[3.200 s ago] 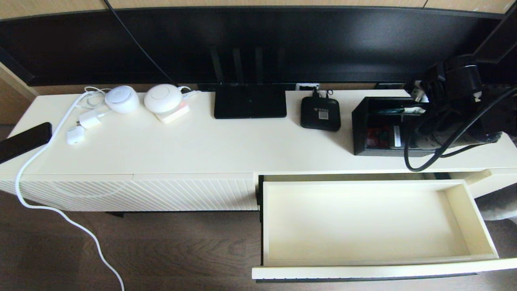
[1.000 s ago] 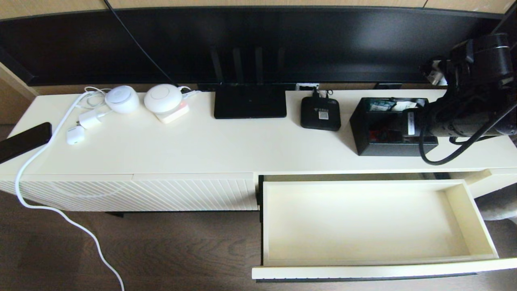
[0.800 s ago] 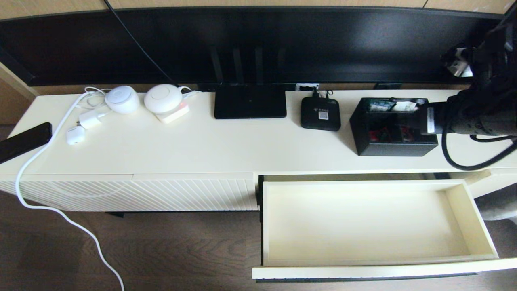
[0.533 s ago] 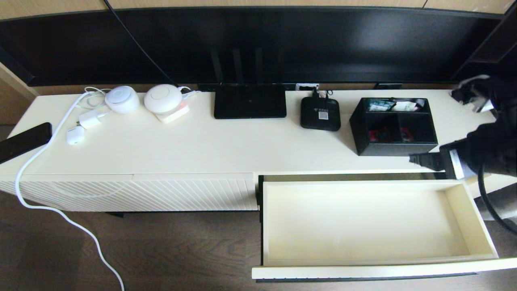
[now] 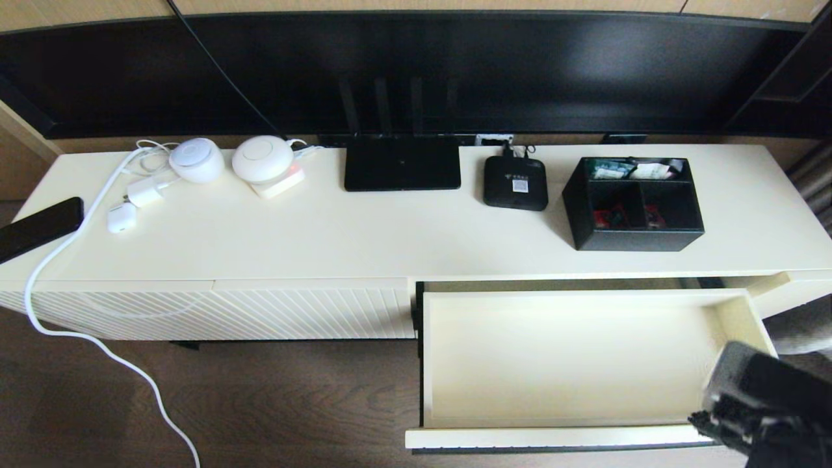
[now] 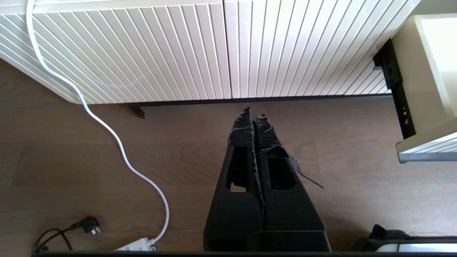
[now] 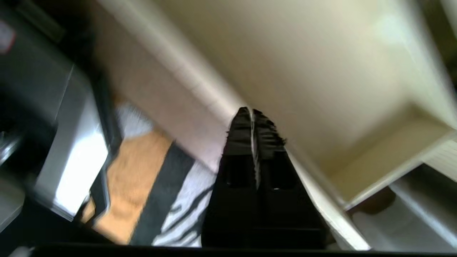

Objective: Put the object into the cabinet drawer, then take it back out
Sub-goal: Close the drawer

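The black organizer box (image 5: 634, 203) stands on the cabinet top at the right, its three compartments showing red and teal items. Below it the cream drawer (image 5: 585, 359) is pulled out, its inside bare. Its front wall (image 7: 221, 101) crosses the right wrist view. My right gripper (image 7: 252, 111) is shut on nothing and hangs by the drawer's front right corner, where the arm (image 5: 760, 406) shows in the head view. My left gripper (image 6: 254, 111) is shut and parked over the floor in front of the ribbed cabinet front (image 6: 178, 50).
On the cabinet top sit a flat black router (image 5: 402, 162), a small black device with a white sticker (image 5: 515, 182), two white round devices (image 5: 227, 159), chargers and a phone (image 5: 39, 227). A white cable (image 5: 97, 344) trails to the floor. A striped rug (image 7: 142, 192) lies in front of the drawer.
My right arm left the organizer box on the cabinet top and moved over to the drawer's front right corner. The box stayed put.
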You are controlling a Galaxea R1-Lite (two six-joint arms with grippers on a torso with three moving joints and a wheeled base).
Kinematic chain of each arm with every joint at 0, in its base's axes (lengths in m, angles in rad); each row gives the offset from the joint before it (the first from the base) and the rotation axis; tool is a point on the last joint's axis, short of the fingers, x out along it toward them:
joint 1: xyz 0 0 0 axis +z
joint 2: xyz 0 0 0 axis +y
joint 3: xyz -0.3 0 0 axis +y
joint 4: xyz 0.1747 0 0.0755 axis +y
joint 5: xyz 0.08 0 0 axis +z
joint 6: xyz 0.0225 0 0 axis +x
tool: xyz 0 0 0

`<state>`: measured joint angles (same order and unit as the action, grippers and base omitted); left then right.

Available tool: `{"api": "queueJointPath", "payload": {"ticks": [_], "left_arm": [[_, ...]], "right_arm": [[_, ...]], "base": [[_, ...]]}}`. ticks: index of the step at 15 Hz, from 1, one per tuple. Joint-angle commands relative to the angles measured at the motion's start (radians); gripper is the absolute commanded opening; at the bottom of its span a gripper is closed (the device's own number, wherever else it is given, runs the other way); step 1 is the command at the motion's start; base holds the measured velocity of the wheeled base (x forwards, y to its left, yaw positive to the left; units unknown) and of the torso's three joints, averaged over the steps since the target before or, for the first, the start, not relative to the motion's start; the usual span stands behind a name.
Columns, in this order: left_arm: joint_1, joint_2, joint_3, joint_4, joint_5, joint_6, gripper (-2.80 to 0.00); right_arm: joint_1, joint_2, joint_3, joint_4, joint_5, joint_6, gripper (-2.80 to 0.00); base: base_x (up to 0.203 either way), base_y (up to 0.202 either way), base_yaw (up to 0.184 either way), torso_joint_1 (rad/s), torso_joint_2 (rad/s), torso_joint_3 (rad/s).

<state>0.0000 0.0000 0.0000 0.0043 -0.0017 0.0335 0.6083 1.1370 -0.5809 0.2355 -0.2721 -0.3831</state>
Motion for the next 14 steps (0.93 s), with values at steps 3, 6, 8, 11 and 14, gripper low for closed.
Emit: {"api": "queueJointPath", "payload": {"ticks": [3, 6, 8, 11, 14], "left_arm": [[0.0, 0.0, 0.0, 0.0, 0.0, 0.0, -2.8], [0.0, 0.002, -0.001, -0.001, 0.0, 0.0, -2.8], [0.0, 0.001, 0.0, -0.001, 0.0, 0.0, -2.8], [0.0, 0.002, -0.002, 0.0, 0.0, 0.0, -2.8], [0.0, 0.002, 0.0, -0.001, 0.0, 0.0, -2.8]], "right_arm": [[0.138, -0.002, 0.192, -0.001, 0.005, -0.017, -2.8], [0.176, 0.05, 0.257, -0.043, 0.011, -0.017, -2.8], [0.18, 0.106, 0.299, -0.122, 0.017, -0.017, -2.8], [0.174, 0.229, 0.348, -0.281, 0.016, -0.015, -2.8], [0.122, 0.391, 0.383, -0.533, 0.015, -0.006, -2.8]], "base": [[0.0, 0.0, 0.0, 0.0, 0.0, 0.0], [0.0, 0.0, 0.0, 0.0, 0.0, 0.0], [0.0, 0.0, 0.0, 0.0, 0.0, 0.0], [0.0, 0.0, 0.0, 0.0, 0.0, 0.0], [0.0, 0.0, 0.0, 0.0, 0.0, 0.0]]}}
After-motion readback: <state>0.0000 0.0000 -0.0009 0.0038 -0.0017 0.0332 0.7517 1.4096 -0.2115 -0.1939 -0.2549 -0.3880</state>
